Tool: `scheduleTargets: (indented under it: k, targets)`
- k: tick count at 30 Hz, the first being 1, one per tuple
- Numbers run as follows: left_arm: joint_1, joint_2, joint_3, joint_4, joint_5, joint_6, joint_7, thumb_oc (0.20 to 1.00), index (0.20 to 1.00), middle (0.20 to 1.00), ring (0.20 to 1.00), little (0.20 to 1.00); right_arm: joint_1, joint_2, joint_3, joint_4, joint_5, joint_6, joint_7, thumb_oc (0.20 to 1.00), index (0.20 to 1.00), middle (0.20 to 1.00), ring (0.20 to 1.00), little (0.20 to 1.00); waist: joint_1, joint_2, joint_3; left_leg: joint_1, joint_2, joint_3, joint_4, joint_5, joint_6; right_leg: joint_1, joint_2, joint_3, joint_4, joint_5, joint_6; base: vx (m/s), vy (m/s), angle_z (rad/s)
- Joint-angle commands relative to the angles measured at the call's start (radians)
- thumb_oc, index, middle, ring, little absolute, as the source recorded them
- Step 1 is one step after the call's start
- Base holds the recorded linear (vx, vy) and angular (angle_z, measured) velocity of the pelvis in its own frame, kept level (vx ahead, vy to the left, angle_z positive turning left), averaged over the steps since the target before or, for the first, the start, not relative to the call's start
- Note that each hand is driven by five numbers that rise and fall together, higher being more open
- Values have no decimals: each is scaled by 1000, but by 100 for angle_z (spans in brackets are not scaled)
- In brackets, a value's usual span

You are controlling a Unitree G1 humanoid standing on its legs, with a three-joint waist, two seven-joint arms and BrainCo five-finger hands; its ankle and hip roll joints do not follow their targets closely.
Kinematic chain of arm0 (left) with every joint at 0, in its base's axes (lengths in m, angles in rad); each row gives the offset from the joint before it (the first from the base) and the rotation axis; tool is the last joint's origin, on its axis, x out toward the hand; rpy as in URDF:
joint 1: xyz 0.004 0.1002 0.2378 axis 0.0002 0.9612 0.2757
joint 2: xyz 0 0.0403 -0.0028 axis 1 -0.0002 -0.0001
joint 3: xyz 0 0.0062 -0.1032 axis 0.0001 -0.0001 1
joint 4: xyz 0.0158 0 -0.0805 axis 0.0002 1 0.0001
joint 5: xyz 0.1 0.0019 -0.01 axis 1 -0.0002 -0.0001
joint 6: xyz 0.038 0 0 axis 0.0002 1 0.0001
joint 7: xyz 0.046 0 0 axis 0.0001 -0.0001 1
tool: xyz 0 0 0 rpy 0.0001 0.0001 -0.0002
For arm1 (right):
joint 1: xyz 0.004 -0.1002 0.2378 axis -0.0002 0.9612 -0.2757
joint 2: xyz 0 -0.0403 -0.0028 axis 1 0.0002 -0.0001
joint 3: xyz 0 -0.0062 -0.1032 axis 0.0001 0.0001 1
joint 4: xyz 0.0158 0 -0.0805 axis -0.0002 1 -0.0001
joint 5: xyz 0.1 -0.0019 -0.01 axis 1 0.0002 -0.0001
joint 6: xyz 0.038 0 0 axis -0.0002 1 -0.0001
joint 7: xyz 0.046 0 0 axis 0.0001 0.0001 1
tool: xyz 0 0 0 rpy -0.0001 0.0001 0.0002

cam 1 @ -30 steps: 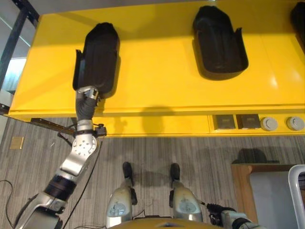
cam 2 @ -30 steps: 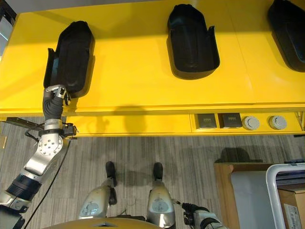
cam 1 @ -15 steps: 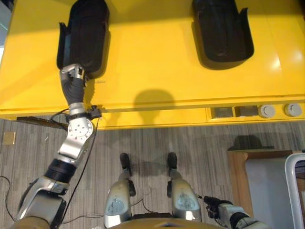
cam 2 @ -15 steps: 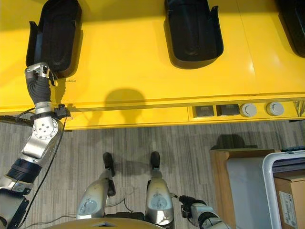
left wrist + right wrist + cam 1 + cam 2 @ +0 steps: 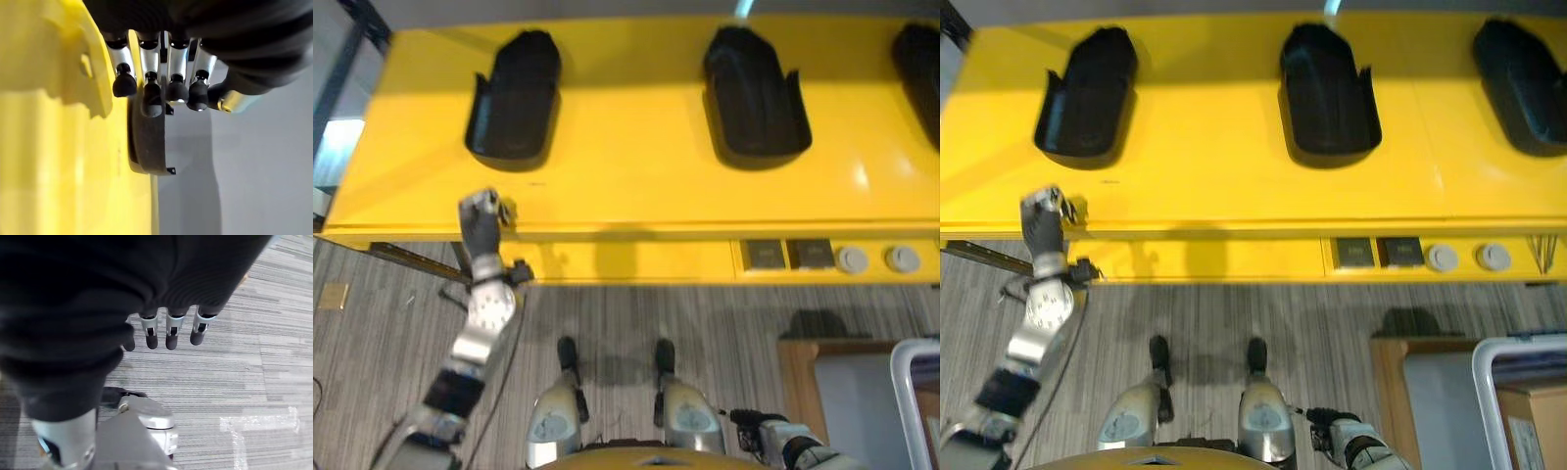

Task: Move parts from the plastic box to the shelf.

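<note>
Three black moulded parts lie on the yellow shelf (image 5: 636,186): one at the left (image 5: 514,98), one in the middle (image 5: 754,98) and one at the far right (image 5: 1520,83). My left hand (image 5: 481,213) hovers at the shelf's front edge, a short way in front of the left part, not touching it. In the left wrist view its fingers (image 5: 149,95) hang relaxed and hold nothing, and the black part (image 5: 149,142) shows edge-on past them. My right hand (image 5: 170,330) hangs low over the carpet, fingers straight and empty.
The shelf's front face carries two dark sockets (image 5: 769,255) and two round knobs (image 5: 850,259). A wooden-edged stand (image 5: 818,382) and a white rim (image 5: 913,387) sit at the lower right, with a cardboard box (image 5: 1528,421) beside them. Grey carpet lies below.
My left hand has pushed the left black part back and drawn back to the shelf's front edge. The part stays on the shelf. The camera has shifted.
</note>
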Motion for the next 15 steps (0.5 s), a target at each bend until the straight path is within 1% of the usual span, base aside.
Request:
scheduleTargets:
  k: [1, 2, 3, 4, 6, 7, 8, 9, 10, 11, 12, 14, 15]
  targets:
    - [-12, 53, -37, 34, 250, -126, 155, 570, 570, 570, 570, 570, 8, 51, 13, 54, 49, 29, 10, 1000, 1000, 1000, 1000, 1000, 52, -17, -99, 72, -5, 23, 2, -163, 5, 72, -16, -65, 3, -142, -36, -5, -28, 14]
    - [6, 57, -45, 50, 278, -119, 188, 890, 890, 890, 890, 890, 8, 52, 11, 60, 48, 31, 14, 1000, 1000, 1000, 1000, 1000, 59, -18, -112, 83, -5, 22, 2, -165, 5, 84, -16, -70, 3, -143, -36, -1, -15, 20]
    - [16, 59, -49, 61, 290, -107, 200, 1000, 1000, 1000, 1000, 1000, 8, 53, 10, 64, 52, 36, 14, 1000, 1000, 1000, 1000, 1000, 63, -19, -118, 89, -5, 22, 2, -166, 5, 91, -16, -73, 3, -145, -36, 2, -31, 15]
    - [51, 63, -70, 136, 260, -44, 219, 1000, 1000, 1000, 1000, 1000, 1, 52, 10, 78, 65, 40, 24, 1000, 1000, 1000, 1000, 1000, 76, -22, -138, 110, -5, 15, 2, -169, 5, 114, -14, -80, 3, -149, -36, -5, -32, 16]
    - [84, 44, -64, 238, 198, -7, 231, 1000, 1000, 1000, 1000, 1000, -2, 53, 11, 86, 94, 38, 18, 1000, 1000, 1000, 1000, 1000, 84, -27, -149, 124, -6, 10, 2, -168, 3, 129, -9, -85, 3, -150, -37, -24, -25, 11]
    - [105, 31, -55, 303, 192, 3, 220, 1000, 1000, 1000, 1000, 1000, -3, 54, 10, 90, 110, 33, 13, 1000, 1000, 1000, 1000, 1000, 87, -30, -154, 131, -6, 7, 2, -169, 2, 137, -7, -87, 3, -152, -36, -28, -17, 10]
    - [128, 12, -52, 380, 187, 2, 212, 1000, 1000, 1000, 1000, 1000, -8, 54, 7, 98, 116, 34, 14, 1000, 1000, 1000, 1000, 1000, 93, -33, -159, 137, -8, 2, 2, -170, 2, 144, -4, -90, 3, -154, -37, -19, -13, 11]
    - [132, 8, -51, 392, 180, 17, 216, 1000, 1000, 1000, 1000, 1000, -9, 54, 6, 99, 116, 34, 15, 1000, 1000, 1000, 1000, 1000, 94, -34, -160, 138, -9, 1, 2, -171, 2, 146, -4, -91, 3, -154, -37, -22, -10, 9]
    - [155, -16, -40, 483, 134, 11, 212, 1000, 1000, 1000, 1000, 1000, -9, 54, 0, 106, 108, 37, 22, 1000, 1000, 1000, 1000, 1000, 99, -36, -165, 142, -10, -6, 2, -170, 3, 151, -3, -94, 3, -155, -37, -30, -2, 9]
    - [168, -32, -29, 543, 129, 14, 218, 1000, 1000, 1000, 1000, 1000, -9, 54, -2, 113, 101, 40, 29, 1000, 1000, 1000, 1000, 1000, 102, -37, -167, 144, -11, -9, 2, -170, 3, 154, -2, -96, 3, -155, -37, -38, 2, 15]
    - [182, -46, -14, 614, 142, 4, 207, 1000, 1000, 1000, 1000, 1000, -9, 54, -3, 120, 94, 41, 36, 1000, 1000, 1000, 1000, 1000, 105, -38, -168, 146, -12, -12, 2, -170, 3, 156, -2, -99, 3, -155, -35, -46, 11, 19]
    - [200, -78, 20, 751, 161, 21, 162, 1000, 1000, 1000, 1000, 1000, -6, 58, 1, 133, 87, 49, 46, 1000, 1000, 1000, 1000, 1000, 112, -39, -171, 150, -17, -18, 2, -172, 6, 160, -5, -105, 3, -154, -32, -49, 22, 19]
    - [202, -82, 25, 773, 150, 23, 153, 1000, 1000, 1000, 1000, 1000, -6, 58, 0, 135, 86, 50, 47, 1000, 1000, 1000, 1000, 1000, 112, -39, -172, 151, -18, -18, 2, -173, 6, 161, -6, -105, 3, -154, -32, -37, 24, 15]
